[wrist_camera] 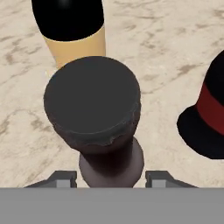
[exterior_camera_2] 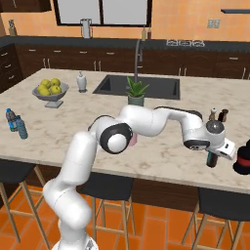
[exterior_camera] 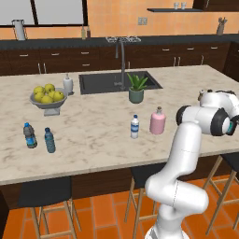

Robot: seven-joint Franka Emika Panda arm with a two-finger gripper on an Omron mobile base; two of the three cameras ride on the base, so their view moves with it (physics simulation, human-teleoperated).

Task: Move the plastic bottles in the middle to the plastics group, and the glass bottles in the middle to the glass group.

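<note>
My gripper (exterior_camera_2: pixel 213 157) reaches down at the counter's right end, its jaws standing just off either side of the slim dark bottle (exterior_camera_2: pixel 211 160). In the hand view that bottle's dark cap (wrist_camera: pixel 92 100) sits between my gripper (wrist_camera: pixel 112 178) tips, with thin gaps at its neck. The wine bottle (wrist_camera: pixel 72 41), black with a cream label, stands right beside it. The pink bottle (exterior_camera: pixel 158 121) and the blue-capped water bottle (exterior_camera: pixel 135 126) stand mid-counter. Two blue-capped water bottles (exterior_camera: pixel 30 135) (exterior_camera: pixel 49 140) stand at the left end.
A black thing with a red band (exterior_camera_2: pixel 242 158) stands close on the gripper's right. Salt and pepper shakers (exterior_camera_2: pixel 218 114) are behind it. A potted plant (exterior_camera: pixel 136 88), the sink (exterior_camera: pixel 100 83), a soap dispenser (exterior_camera: pixel 68 84) and a lemon bowl (exterior_camera: pixel 46 106) lie farther back.
</note>
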